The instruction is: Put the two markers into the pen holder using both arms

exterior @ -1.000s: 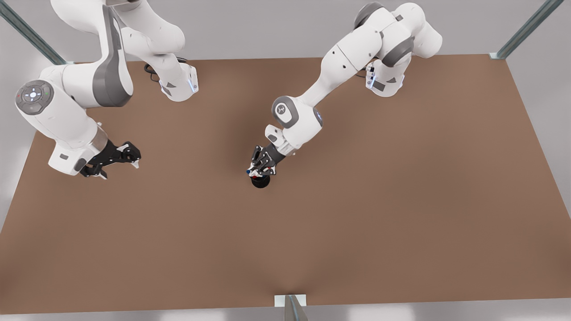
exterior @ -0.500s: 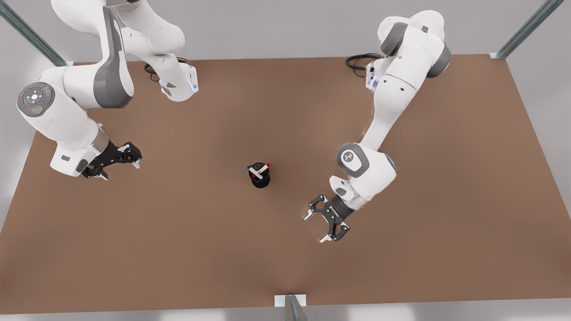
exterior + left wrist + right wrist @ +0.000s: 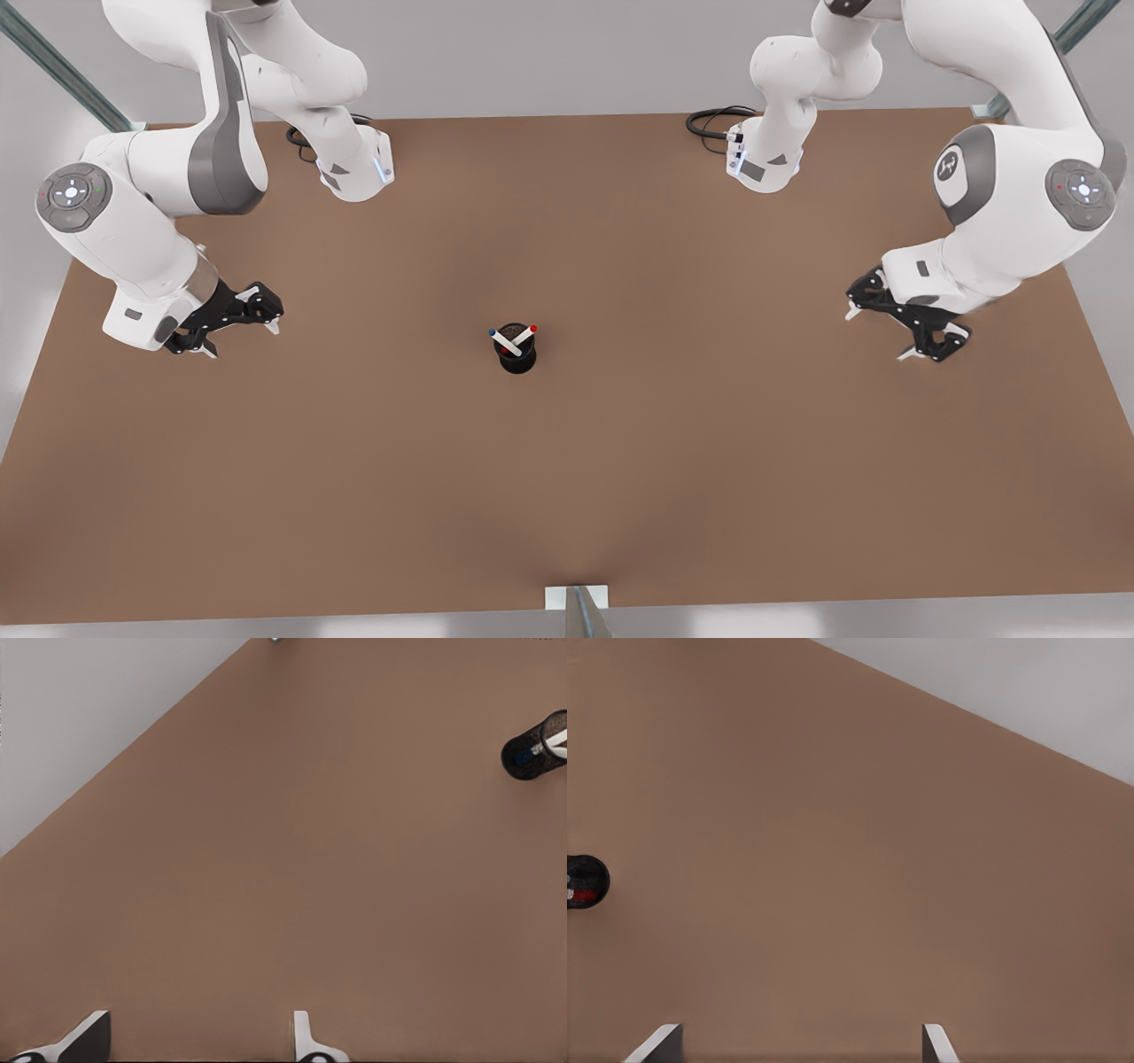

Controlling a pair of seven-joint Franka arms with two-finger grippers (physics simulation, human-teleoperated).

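Since a second ago my right claw (image 3: 881,335) has left the pen holder (image 3: 516,359) and swung far out toward the front view's right edge of the tabletop (image 3: 620,487), while my left claw (image 3: 239,338) has barely stirred at the opposite side. Both claws are spread and carry nothing; each wrist view shows bare brown surface between the fingertips. The red marker (image 3: 528,331) and the blue marker (image 3: 498,337) stand crossed inside the holder, caps poking above its rim because the cup is shorter than they are, so each leans on the rim. I judge the task done: I hold both arms well apart from the cup so nothing can nudge or tip it.
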